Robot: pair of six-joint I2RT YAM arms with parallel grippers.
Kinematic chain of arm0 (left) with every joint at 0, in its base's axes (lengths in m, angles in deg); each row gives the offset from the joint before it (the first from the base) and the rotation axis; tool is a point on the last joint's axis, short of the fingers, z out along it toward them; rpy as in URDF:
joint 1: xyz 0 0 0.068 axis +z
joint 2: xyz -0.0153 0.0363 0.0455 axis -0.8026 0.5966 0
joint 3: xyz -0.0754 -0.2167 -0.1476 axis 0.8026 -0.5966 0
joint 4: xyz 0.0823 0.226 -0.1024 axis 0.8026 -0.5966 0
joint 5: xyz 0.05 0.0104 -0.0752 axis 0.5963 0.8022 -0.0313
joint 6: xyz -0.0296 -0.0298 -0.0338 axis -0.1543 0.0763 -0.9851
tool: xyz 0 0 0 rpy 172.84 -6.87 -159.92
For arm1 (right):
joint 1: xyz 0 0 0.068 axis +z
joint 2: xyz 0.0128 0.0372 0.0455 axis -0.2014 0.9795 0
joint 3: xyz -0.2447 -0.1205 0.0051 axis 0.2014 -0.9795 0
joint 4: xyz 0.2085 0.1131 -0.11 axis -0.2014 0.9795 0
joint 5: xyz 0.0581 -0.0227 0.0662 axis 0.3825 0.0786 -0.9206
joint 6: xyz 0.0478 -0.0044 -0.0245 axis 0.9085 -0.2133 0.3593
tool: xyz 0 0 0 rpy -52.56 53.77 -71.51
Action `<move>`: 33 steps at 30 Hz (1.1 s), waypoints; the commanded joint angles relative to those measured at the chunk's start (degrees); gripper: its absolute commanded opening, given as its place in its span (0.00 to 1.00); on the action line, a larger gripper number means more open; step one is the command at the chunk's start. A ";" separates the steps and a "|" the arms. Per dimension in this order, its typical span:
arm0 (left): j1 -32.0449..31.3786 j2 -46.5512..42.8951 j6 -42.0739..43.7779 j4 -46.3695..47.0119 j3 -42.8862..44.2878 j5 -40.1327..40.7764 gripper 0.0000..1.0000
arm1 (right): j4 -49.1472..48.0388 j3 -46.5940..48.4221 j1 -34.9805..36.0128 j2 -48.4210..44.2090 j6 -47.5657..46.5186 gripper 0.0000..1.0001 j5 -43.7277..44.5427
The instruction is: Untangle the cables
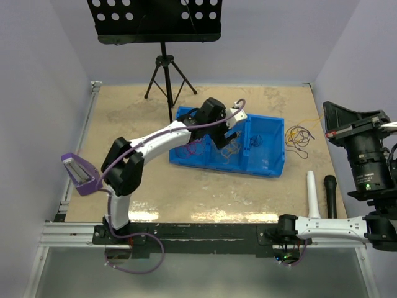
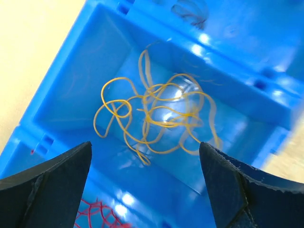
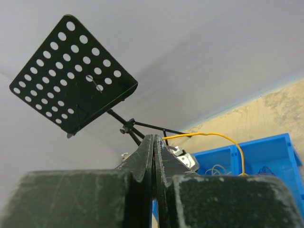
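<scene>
surface (image 1: 186, 192): carries the bin near its middle. The bin looks light, so a hard tug on a snagged strand could drag it across.
bin (image 1: 267, 158): blue and split into compartments. The dividers stand close around the left arm's working space, so an off-centre descent could strike a wall.
left end effector (image 2: 145, 148): released, jaws wide with nothing between them, hanging over the compartment that holds the yellow cable.
right end effector (image 3: 154, 137): clenched, tips aimed up toward the stand (image 3: 71, 76). A yellow strand arcs from just beside the tips down toward the bin, and I cannot tell whether it is pinched. If it is, moving this arm could pull it taut and cinch a knot.
loose cables (image 1: 298, 135): dark and yellow strands lying on the surface just right of the bin. They look intertwined, so lifting one may carry the others along.
yellow cable (image 2: 156, 114): a curly heap on the compartment floor below the open jaws. A grasp across several loops could lift the whole heap and tighten it, or the thin wire could slip out.
red cable (image 2: 102, 213): in the neighbouring compartment, apart from the yellow one, so little risk.
</scene>
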 commanded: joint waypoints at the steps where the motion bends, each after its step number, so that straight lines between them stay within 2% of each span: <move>1: 0.61 -13.66 -3.50 5.91 -4.94 -10.11 1.00 | 2.08 1.87 0.22 2.85 3.67 0.00 -2.67; 3: 0.69 -18.58 -2.36 8.03 -7.76 -16.16 1.00 | 2.52 2.22 0.13 3.47 5.16 0.00 -4.07; 8: 1.66 -24.66 -1.65 1.28 -7.07 -33.21 1.00 | 2.70 1.96 0.13 4.52 9.20 0.00 -10.21; 13: 1.49 -30.99 -0.08 -2.59 -9.35 -40.97 1.00 | 3.49 0.56 0.22 6.11 12.98 0.00 -15.14; 18: 1.57 -36.97 7.64 -4.62 -11.81 -35.72 0.91 | 2.80 -2.43 0.13 7.34 16.76 0.00 -20.41; 22: 1.57 -40.05 13.45 -6.11 -11.46 -33.60 0.90 | 1.21 -4.63 0.13 8.39 17.82 0.00 -25.07; 29: 1.66 -44.26 12.06 -6.56 -9.09 -33.77 0.96 | 0.59 -6.56 0.14 10.94 18.26 0.00 -29.21; 31: 1.75 -45.23 11.62 -6.29 -9.09 -33.51 0.95 | -0.02 -7.00 0.13 11.38 18.18 0.00 -30.26; 33: 1.75 -45.50 12.15 -7.51 -8.22 -33.86 0.89 | 0.15 -6.92 0.13 11.91 17.91 0.00 -30.88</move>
